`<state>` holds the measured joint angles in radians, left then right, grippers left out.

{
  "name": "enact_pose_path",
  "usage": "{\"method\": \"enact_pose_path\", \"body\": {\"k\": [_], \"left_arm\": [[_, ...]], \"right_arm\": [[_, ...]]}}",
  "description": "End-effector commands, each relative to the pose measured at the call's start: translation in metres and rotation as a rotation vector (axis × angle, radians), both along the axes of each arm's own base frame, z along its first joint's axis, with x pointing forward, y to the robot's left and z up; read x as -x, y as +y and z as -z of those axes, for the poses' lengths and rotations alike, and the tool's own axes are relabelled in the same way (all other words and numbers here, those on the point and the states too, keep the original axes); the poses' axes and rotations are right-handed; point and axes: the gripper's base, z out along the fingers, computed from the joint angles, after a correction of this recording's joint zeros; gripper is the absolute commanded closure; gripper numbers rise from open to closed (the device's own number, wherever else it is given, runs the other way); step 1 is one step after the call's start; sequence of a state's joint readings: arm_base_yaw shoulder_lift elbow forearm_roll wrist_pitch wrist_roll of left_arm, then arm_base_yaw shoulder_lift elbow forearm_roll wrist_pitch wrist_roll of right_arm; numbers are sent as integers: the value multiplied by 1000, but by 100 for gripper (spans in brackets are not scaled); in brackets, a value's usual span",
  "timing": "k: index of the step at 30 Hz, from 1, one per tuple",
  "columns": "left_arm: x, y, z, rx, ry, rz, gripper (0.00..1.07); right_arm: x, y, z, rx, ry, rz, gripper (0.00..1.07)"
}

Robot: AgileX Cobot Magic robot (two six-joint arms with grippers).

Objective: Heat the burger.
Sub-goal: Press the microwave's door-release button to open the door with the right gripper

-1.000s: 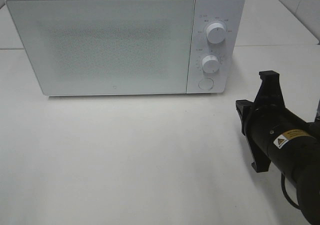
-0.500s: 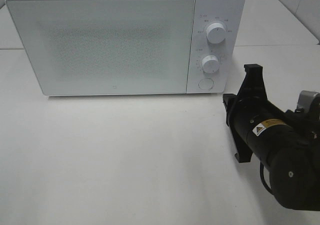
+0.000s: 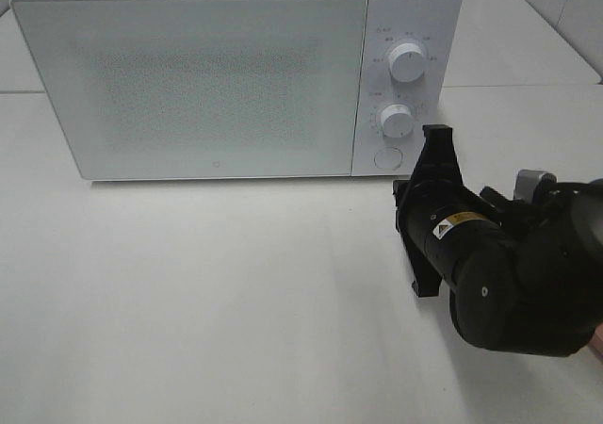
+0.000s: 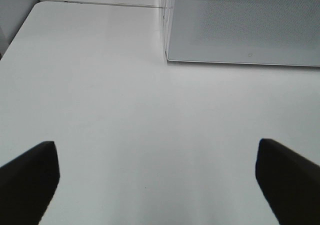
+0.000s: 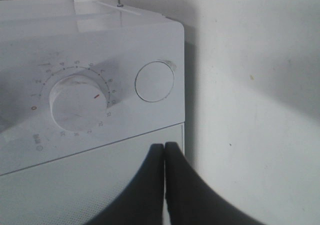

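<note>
Microwave (image 3: 188,75) stands at the 12 o'clock side of the white table (image 3: 188,292), door (image 3: 188,85) shut. The dotted door panel hides the inside. The burger is not seen in any view, so its place cannot be told.

Control panel: upper dial (image 3: 406,62), lower dial (image 3: 397,121) at its 6 o'clock, and a round button (image 3: 387,158) at 6 o'clock again.

Right arm (image 3: 509,283) enters from 4 o'clock in the high view, its head close to the microwave's lower front corner, at 5 o'clock of the button. Right claw (image 5: 165,150): fingers pressed together, holding nothing, pointed at the panel near the button (image 5: 154,81) and lower dial (image 5: 77,102). Whether it touches cannot be told.

Left claw (image 4: 155,144): fingers (image 4: 30,175) spread wide, empty, above bare table near the microwave's other front corner (image 4: 170,60).
</note>
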<state>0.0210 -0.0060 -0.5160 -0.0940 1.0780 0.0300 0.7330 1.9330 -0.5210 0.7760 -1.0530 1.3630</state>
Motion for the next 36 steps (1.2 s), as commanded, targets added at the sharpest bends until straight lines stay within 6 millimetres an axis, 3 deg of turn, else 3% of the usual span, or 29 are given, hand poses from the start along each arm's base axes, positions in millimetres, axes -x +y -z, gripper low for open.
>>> {"method": "enact_pose_path", "body": {"k": [1,17,25,36], "left_arm": [[3,0,-1,7,-33,0,7],[3,0,-1,7,-33,0,7],[3,0,-1,6,-33,-1,7],[3,0,-1,6,-33,-1,7]], "right_arm": [[-12,-2,-4,46,-19,-4,107],[-49,2,7,30,-3,35,107],[-56,5,21,34,20,36,107],[-66,11,23,34,-6,37,107]]}}
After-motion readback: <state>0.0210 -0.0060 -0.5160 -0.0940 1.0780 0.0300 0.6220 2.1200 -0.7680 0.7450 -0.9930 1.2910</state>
